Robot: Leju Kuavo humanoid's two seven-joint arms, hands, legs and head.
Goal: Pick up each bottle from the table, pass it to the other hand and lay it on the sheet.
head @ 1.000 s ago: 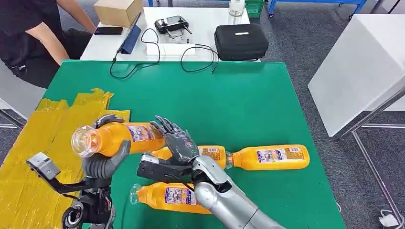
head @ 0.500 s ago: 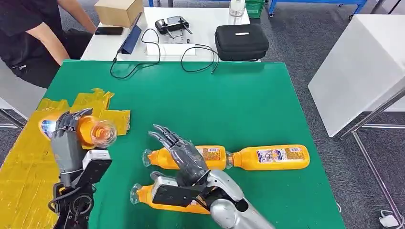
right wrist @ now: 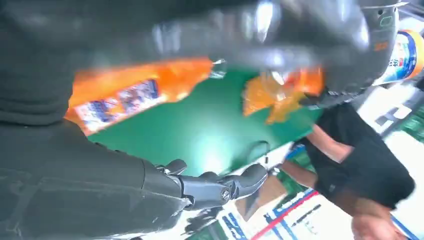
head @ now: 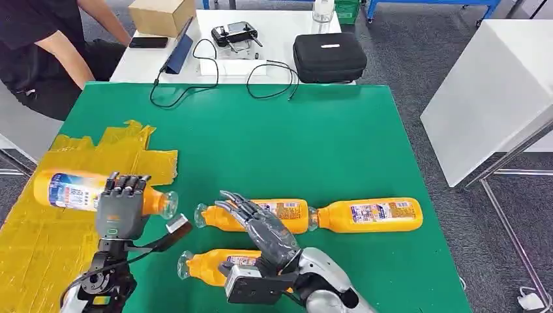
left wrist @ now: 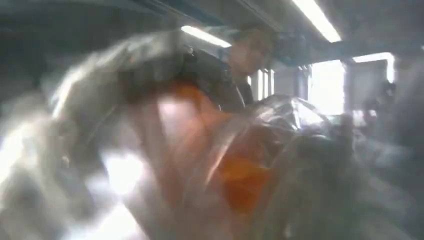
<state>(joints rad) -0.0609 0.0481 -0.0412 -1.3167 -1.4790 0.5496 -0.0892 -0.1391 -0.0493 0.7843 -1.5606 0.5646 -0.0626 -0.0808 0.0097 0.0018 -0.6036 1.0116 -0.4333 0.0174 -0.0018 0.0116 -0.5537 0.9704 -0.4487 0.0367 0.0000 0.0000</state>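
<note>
My left hand (head: 119, 210) grips an orange bottle (head: 68, 190) around its neck end. The bottle lies level well above the yellow sheet (head: 39, 254), cap end toward the table's middle. The left wrist view is blurred, with the orange bottle (left wrist: 235, 170) close against the hand. My right hand (head: 264, 228) is open, fingers spread, hovering over the bottles on the green table (head: 293, 143). Three orange bottles lie there: a middle one (head: 287, 215), a right one (head: 368, 215) and a near one (head: 205, 266) partly under my right arm. One table bottle (right wrist: 130, 95) shows beyond my right hand's fingers (right wrist: 220, 187).
A person in black (head: 45, 45) sits at the far left. Behind the green table, a white table (head: 274, 23) carries a black case (head: 329, 57), a cardboard box (head: 162, 14), cables and a controller. Another white table (head: 489, 91) stands to the right.
My left hand swung the bottle left and down and turned it level over the sheet. My right hand, empty, drew back toward me over the table bottles.
</note>
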